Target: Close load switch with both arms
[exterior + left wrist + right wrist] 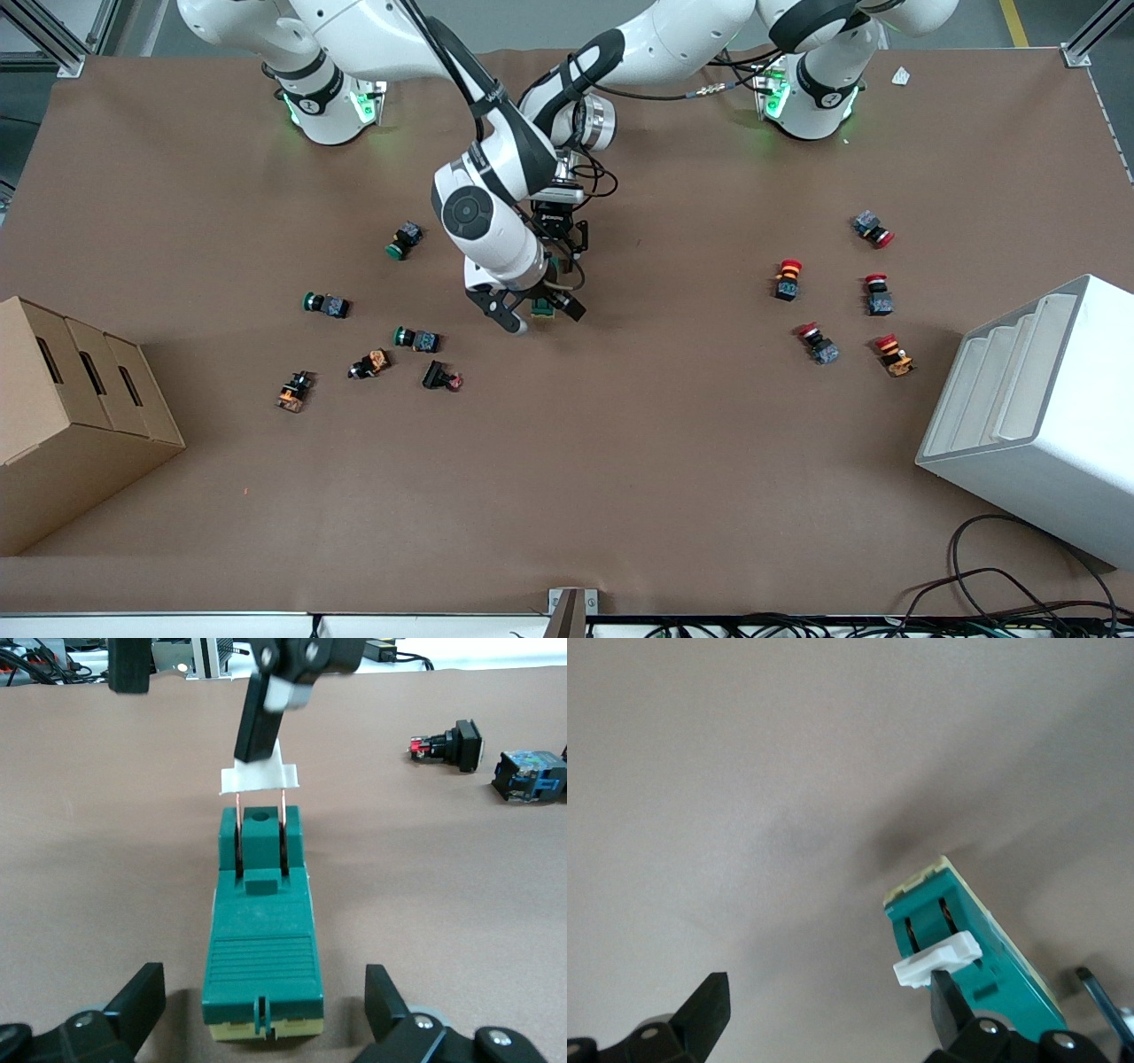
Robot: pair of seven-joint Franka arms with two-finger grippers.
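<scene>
The load switch [542,307] is a dark-green block lying on the brown table near its middle. Its white lever [258,778] stands raised on two copper blades. In the left wrist view the switch [262,966] lies between the spread fingers of my left gripper [261,1005], which do not touch it. My left gripper [562,257] is open, low over the switch's end. My right gripper [534,312] is open over the switch. One of its fingers [950,1005] rests against the white lever [939,958]; that finger shows in the left wrist view [257,726].
Green-capped and orange push-buttons [416,338] lie toward the right arm's end, red-capped ones [787,277] toward the left arm's end. A cardboard box [71,416] and a white bin [1036,416] stand at the table's ends. Cables [992,594] lie at the front edge.
</scene>
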